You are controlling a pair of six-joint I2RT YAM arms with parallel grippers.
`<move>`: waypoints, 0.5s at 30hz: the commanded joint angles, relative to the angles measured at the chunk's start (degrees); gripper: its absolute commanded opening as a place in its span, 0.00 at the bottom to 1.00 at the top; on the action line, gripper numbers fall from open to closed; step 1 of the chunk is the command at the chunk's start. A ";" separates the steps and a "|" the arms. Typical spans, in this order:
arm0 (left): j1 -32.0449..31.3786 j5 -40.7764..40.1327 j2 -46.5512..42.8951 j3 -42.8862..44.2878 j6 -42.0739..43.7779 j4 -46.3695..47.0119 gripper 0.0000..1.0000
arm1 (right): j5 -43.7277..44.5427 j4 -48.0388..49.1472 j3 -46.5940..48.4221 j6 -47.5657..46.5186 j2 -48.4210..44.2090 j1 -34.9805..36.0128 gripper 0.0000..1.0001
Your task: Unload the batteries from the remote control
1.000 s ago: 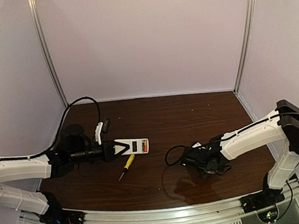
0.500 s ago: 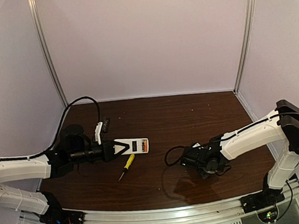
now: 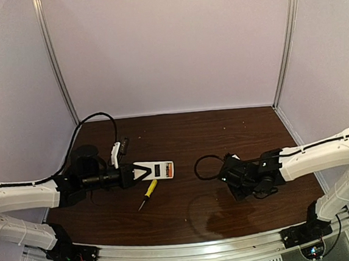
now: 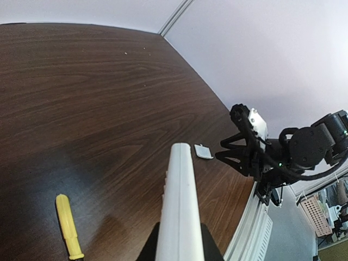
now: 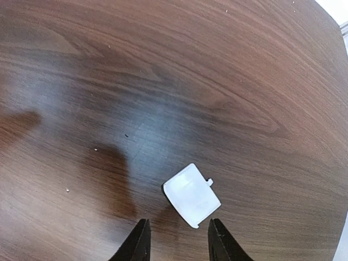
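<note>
Two arms stretched inward, low over the dark wooden table. The left gripper was clamped on one end of the remote control, whose free end pointed toward the table's middle. Its white face and small dark display were turned up toward the top camera, while the left wrist camera saw only its thin white edge. A yellow-handled screwdriver lay flat on the wood just beside the remote, on the side nearer the arm bases, apart from both grippers.

Well to the right, the right gripper hung tilted down over the table with its jaws apart and holding nothing. A small white plastic chip lay flat on the wood just beyond the black fingertips — one corner sat in line with the gap between them.
</note>
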 commanded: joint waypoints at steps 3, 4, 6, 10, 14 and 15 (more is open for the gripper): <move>-0.14 2.44 2.76 2.11 0.68 4.21 0.00 | 0.17 5.02 -2.95 0.11 -8.17 0.13 0.48; -0.15 2.78 3.33 2.20 0.54 4.66 0.00 | 0.09 5.91 -3.42 0.07 -9.49 0.20 0.50; -0.22 3.61 4.75 2.30 0.16 5.70 0.00 | -0.53 7.98 -4.61 -0.27 -12.35 0.24 0.57; -0.25 4.32 6.87 2.40 -0.64 7.71 0.00 | -1.19 10.94 -6.74 -0.83 -17.25 0.27 0.72; -0.37 5.50 9.25 2.46 -1.56 9.92 0.00 | -0.90 11.68 -7.46 -0.77 -20.24 0.42 0.89; -0.51 5.76 9.90 2.55 -1.65 10.32 0.00 | -0.73 11.97 -7.69 -0.77 -20.88 0.43 0.94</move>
